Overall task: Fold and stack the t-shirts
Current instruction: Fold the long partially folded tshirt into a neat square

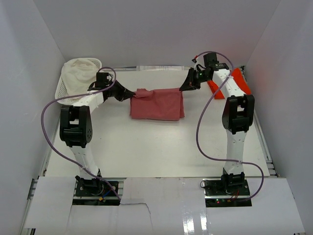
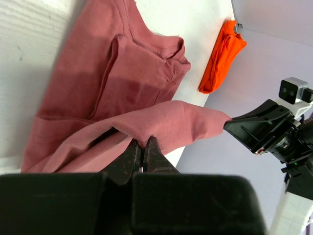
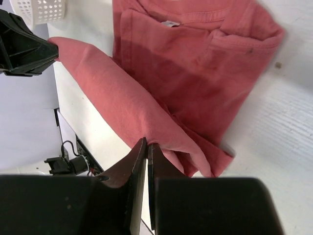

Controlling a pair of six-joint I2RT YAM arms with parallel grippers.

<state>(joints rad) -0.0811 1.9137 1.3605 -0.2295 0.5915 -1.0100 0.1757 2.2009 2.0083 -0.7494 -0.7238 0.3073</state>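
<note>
Top external view, from the left: a white lattice basket (image 1: 61, 90) sits at the tabletop's (image 1: 146, 147) far-left corner. The left end effector (image 1: 130, 95) is pinched tight on one end of the rose-red t-shirt (image 1: 156, 105) and the right end effector (image 1: 184, 87) on the other. A raised edge stretches between them above the flat body, so this fold looks half made. Far right, the orange-red t-shirt (image 1: 213, 88) lies folded and apart. Nothing is stacked yet.
</note>
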